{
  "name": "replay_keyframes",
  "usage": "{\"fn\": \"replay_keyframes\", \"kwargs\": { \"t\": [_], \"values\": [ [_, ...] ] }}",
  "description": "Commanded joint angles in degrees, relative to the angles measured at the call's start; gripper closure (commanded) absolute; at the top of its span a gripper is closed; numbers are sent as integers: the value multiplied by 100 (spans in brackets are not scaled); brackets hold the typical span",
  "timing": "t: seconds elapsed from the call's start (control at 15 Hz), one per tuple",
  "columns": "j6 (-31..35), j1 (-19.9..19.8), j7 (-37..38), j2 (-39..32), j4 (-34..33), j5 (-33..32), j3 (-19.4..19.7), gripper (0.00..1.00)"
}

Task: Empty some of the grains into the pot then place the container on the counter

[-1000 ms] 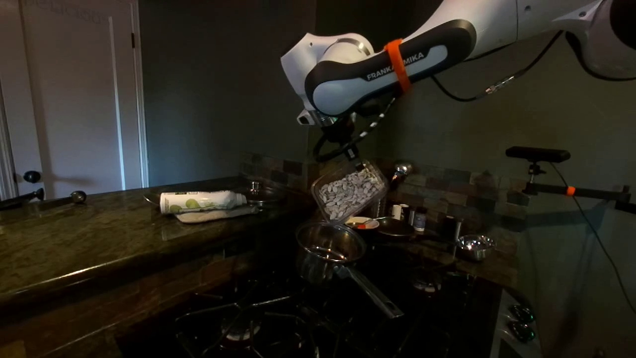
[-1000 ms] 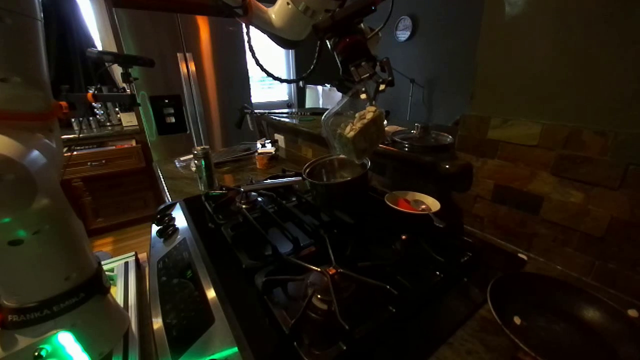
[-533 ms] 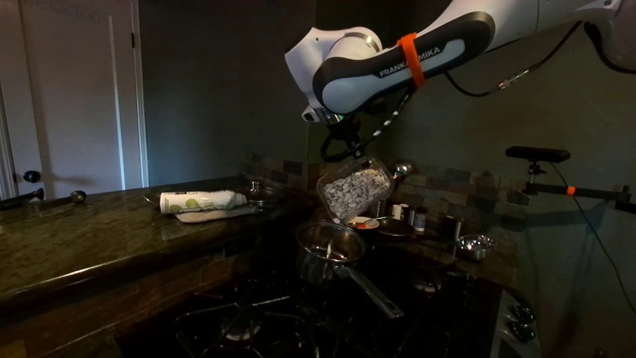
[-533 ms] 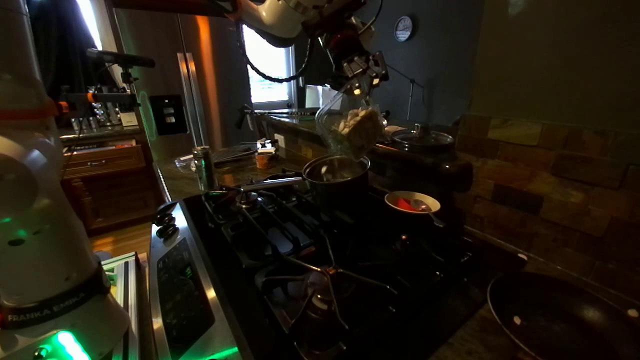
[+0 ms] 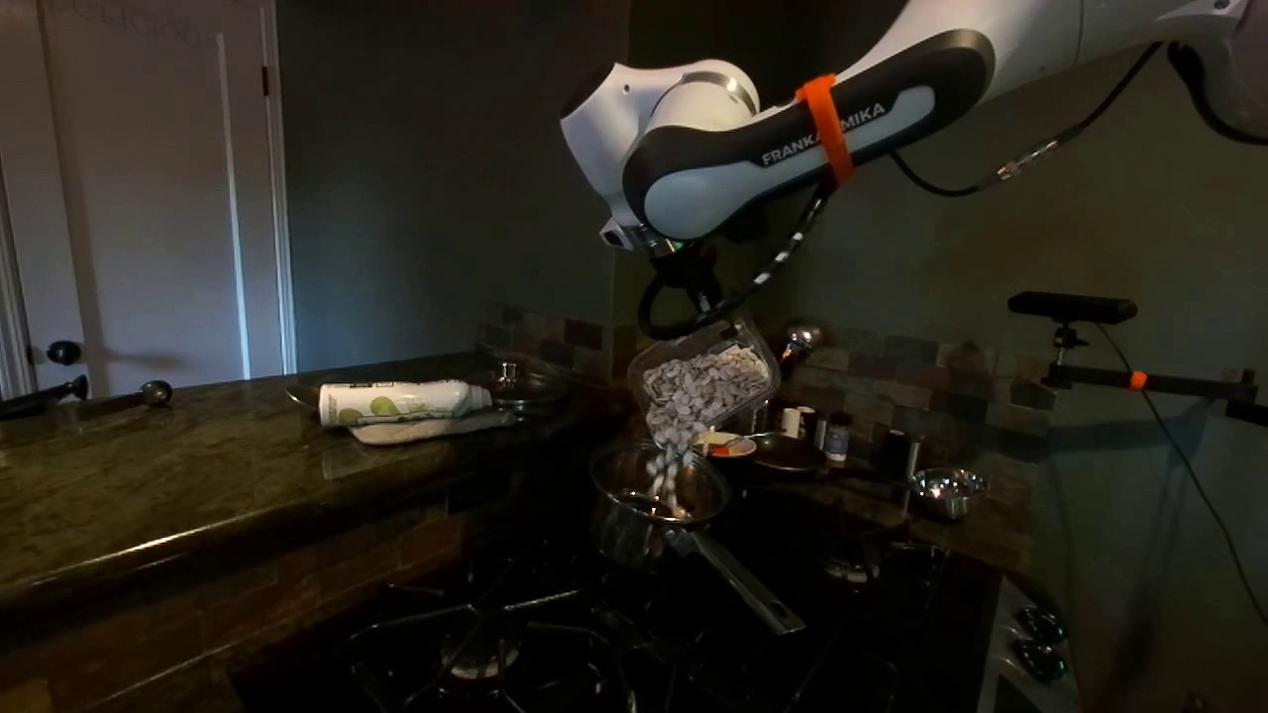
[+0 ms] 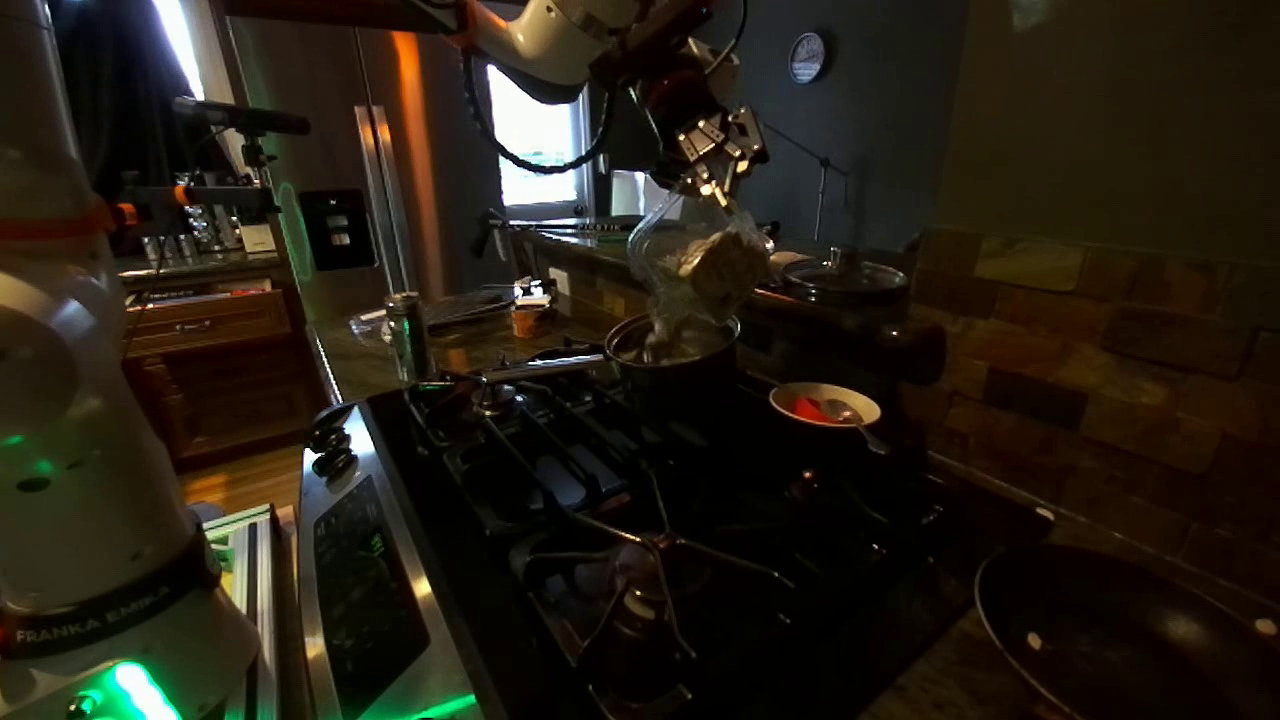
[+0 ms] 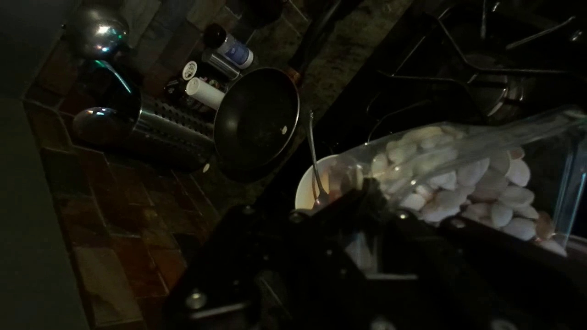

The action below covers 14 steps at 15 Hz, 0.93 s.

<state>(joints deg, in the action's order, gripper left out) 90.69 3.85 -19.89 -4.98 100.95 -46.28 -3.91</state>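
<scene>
A long, brown-green stone tabletop stretched beside the round steel pot. Above, a tilted, clear rectangular plastic tub hung clenched in the black metal hand. Pale flattish grains spilled into the pot: pouring seemed underway; levelling the tub likely came next.

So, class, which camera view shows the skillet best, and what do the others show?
The wrist view: we look down into the skillet, and its round outline is uncut. In an exterior view the skillet runs off the picture's edge; in an exterior view the skillet looks small, dark and flattened.
</scene>
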Motion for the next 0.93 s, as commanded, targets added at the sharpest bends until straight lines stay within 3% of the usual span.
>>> {"fn": "replay_keyframes", "kwargs": {
  "t": [0.0, 0.53, 0.87],
  "values": [
    [-44, 49, 256, 80, 117, -142, -39, 99],
    [-103, 15, 516, -87, -40, -6, -28, 99],
    [-173, -205, -64, -452, -434, 905, 102, 99]
  ]
}}
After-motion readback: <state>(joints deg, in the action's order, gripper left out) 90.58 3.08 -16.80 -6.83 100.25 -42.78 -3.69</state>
